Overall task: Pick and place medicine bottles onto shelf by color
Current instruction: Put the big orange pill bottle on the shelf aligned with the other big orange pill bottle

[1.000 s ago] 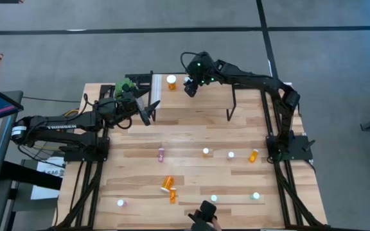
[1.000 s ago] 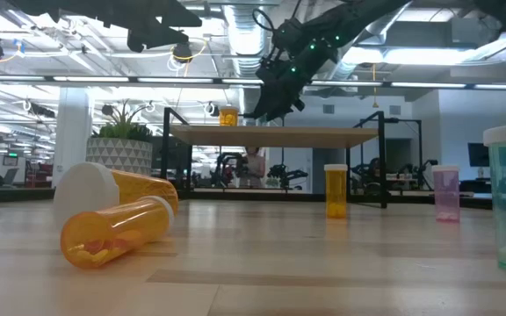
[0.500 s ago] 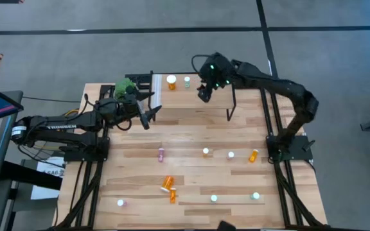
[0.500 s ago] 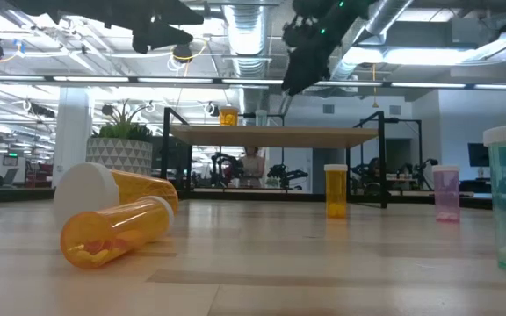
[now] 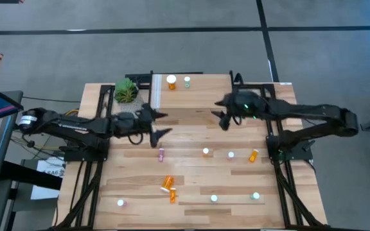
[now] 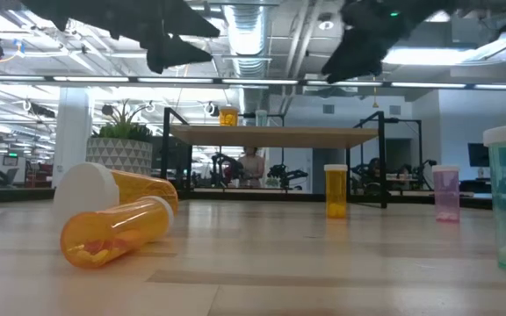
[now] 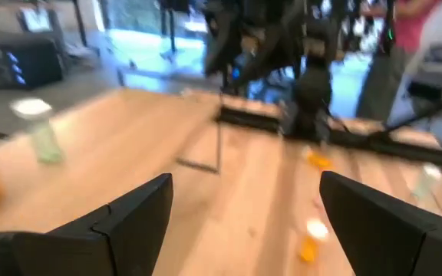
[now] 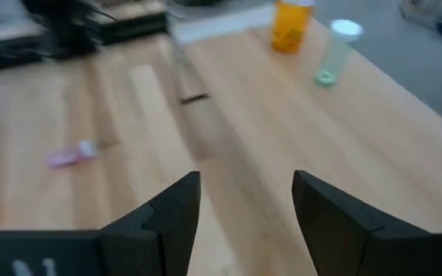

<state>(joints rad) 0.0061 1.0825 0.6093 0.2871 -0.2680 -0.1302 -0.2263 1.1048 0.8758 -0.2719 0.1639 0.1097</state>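
Above the worktop point(image 5: 191, 186), both my tools, left point(image 5: 158, 124) and right point(image 5: 220, 119), hang spread and empty, moving away from the shelf point(image 5: 204, 96).

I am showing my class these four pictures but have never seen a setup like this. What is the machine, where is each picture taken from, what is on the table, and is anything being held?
It is a robot with two dark arms at a wooden table. One picture looks straight down, one looks level across the tabletop, and two come from cameras on the wrists.

The left gripper and right gripper both hover open over the table, holding nothing.

A low wooden shelf stands at the far end with an orange bottle and a green bottle on it. Other small pill bottles are scattered on the table, including a pink bottle lying down and two larger orange bottles on their sides. A small potted plant sits in a corner.
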